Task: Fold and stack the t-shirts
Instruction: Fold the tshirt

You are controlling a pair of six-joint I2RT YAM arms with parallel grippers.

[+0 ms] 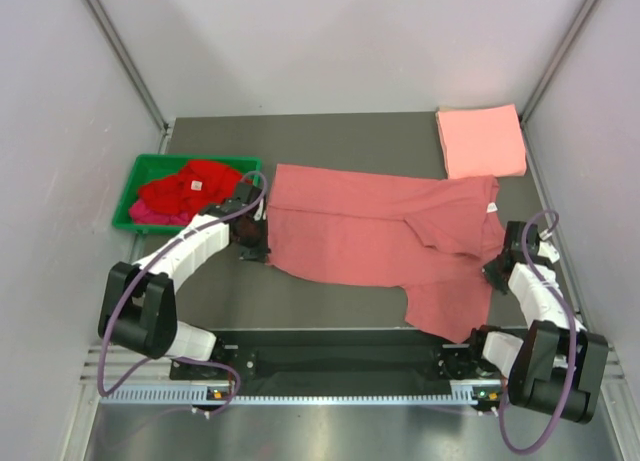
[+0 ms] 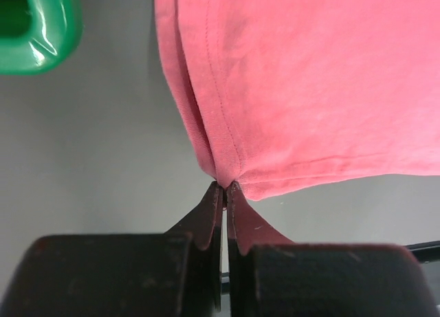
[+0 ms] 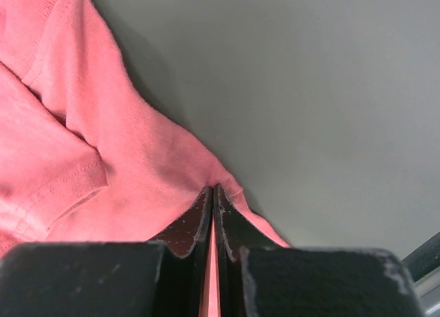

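A dusty rose-red t-shirt (image 1: 370, 236) lies spread across the middle of the dark table, its right side rumpled and folded over. My left gripper (image 1: 262, 243) is shut on the shirt's left hem corner (image 2: 227, 183), the cloth pinched between the tips. My right gripper (image 1: 492, 271) is shut on the shirt's right edge (image 3: 214, 188), with fabric showing between the fingers. A folded salmon pink t-shirt (image 1: 481, 140) rests at the back right. Bright red (image 1: 190, 189) and magenta (image 1: 142, 213) t-shirts lie crumpled in the green bin.
The green plastic bin (image 1: 150, 162) stands at the left, its corner (image 2: 38, 35) close to my left gripper. Grey walls enclose the table on three sides. A black rail (image 1: 340, 361) runs along the near edge between the arm bases.
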